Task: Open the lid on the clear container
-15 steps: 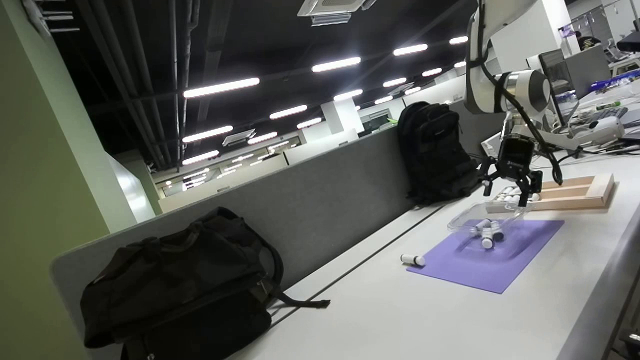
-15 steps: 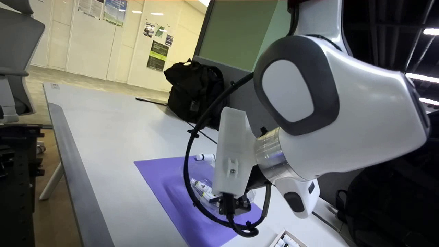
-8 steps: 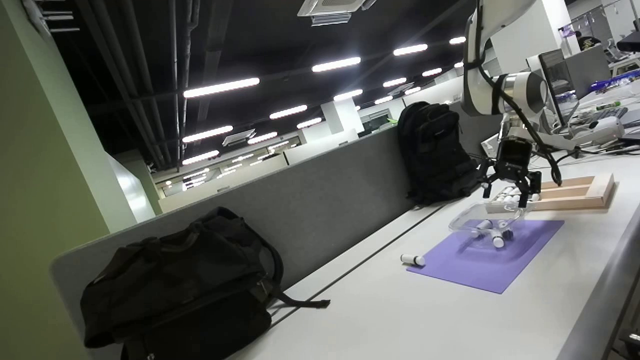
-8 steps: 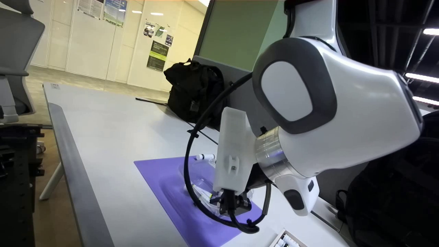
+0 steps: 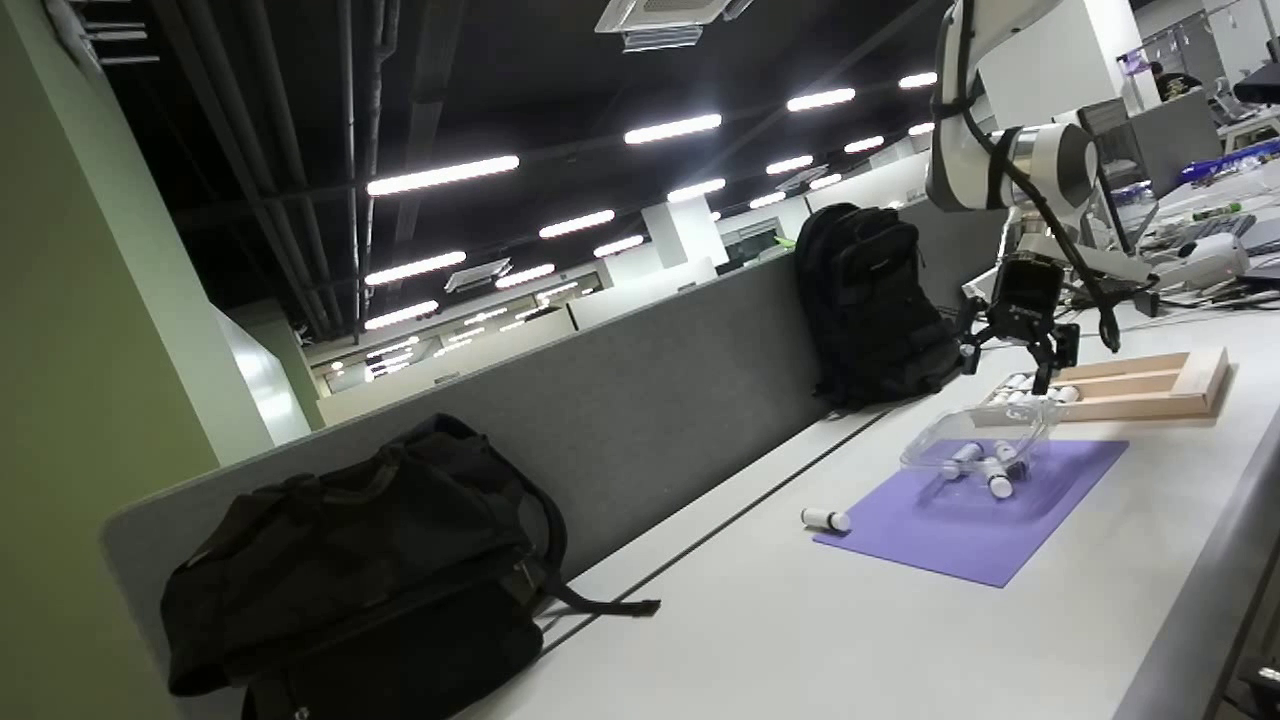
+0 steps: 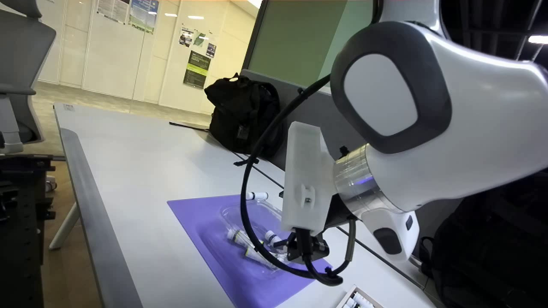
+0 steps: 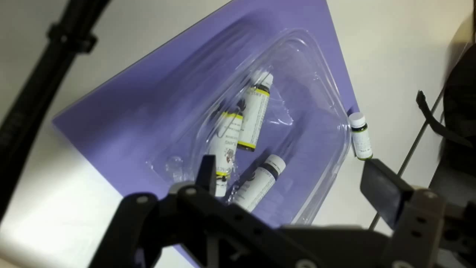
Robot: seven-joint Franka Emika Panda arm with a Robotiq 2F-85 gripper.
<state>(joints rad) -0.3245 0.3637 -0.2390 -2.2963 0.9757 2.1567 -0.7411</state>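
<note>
Dark ceiling (image 5: 560, 80), strip lights (image 5: 443, 175), grey partition (image 5: 680, 390).

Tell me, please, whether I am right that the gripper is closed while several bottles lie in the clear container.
Not quite: the gripper is open, its fingers well apart in the wrist view. Several bottles do lie in the clear container.

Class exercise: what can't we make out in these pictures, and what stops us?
Clear container: end low in picture hidden by the gripper, wrist view.
Bottle labels: fine print blurred, wrist view.
Black bag: cut off by the right edge, wrist view.
Bottle tray: cut off by the bottom edge, in an exterior view.
</note>
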